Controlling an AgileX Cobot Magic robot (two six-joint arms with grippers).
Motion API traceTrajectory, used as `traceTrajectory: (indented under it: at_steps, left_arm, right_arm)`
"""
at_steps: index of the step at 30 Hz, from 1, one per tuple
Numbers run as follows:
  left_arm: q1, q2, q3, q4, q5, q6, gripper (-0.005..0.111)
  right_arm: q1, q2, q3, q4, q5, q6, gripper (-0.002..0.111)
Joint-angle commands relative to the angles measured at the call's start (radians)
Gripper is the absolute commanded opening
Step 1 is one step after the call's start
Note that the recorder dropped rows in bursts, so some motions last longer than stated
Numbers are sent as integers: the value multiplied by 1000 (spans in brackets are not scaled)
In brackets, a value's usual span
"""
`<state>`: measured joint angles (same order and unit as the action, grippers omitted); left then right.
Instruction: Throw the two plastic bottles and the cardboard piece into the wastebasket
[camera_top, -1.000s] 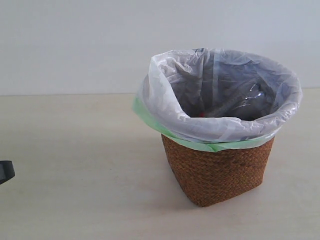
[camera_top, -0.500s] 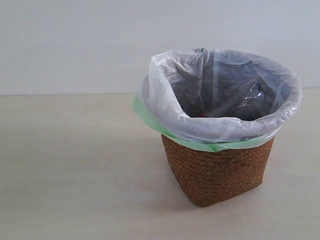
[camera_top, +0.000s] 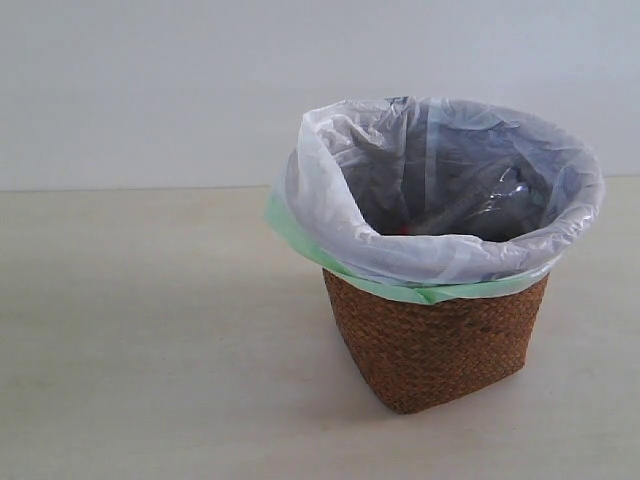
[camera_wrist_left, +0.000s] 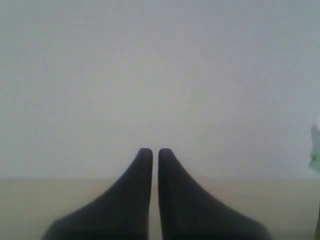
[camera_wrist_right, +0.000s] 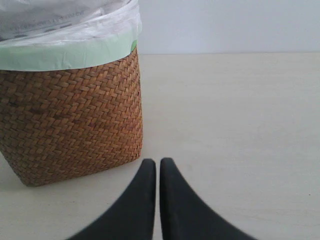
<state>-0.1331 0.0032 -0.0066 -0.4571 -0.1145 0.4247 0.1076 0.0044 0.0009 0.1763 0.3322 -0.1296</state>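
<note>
On a pale surface (camera_top: 150, 350) stands the wastebasket (camera_top: 435, 345), right of centre in the exterior view, its white liner (camera_top: 330, 200) open upward. Inside, a clear bottle (camera_top: 505, 192) lies aslant, and a red fleck (camera_top: 403, 229) is probably the other bottle's label — the cardboard piece cannot be made out. Both hands are clenched and empty. The right hand (camera_wrist_right: 158, 162) sits low near the basket's woven side — the nearer one. The left hand (camera_wrist_left: 151, 152) faces a blank wall (camera_wrist_left: 150, 75).

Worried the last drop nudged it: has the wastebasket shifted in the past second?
No. The wastebasket sits where it was well forward of the table's back edge in the exterior view.
</note>
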Motion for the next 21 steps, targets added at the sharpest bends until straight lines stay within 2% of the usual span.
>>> traceTrajectory:
  at_steps: [1,5,8,12,21]
  left_arm:
    - [79,-3,7,9,178,16,4]
    - [175,-3,7,2,301,11,4]
    - [212,-3,7,2,381,12,4]
    - [220,-3,7,2,445,12,4]
    - [220,-3,7,-29,436,12,4]
  right_arm:
    - [-5,-4,-1,-5,-8,-4,0]
    - [-5,-4,-1,-5,-8,-4,0]
    - [-5,-4,-1,-5,-8,-4,0]
    - [-5,-4,-1,-5,-8,-4,0]
    - [-5,-4,-1,-5,-8,-4,0]
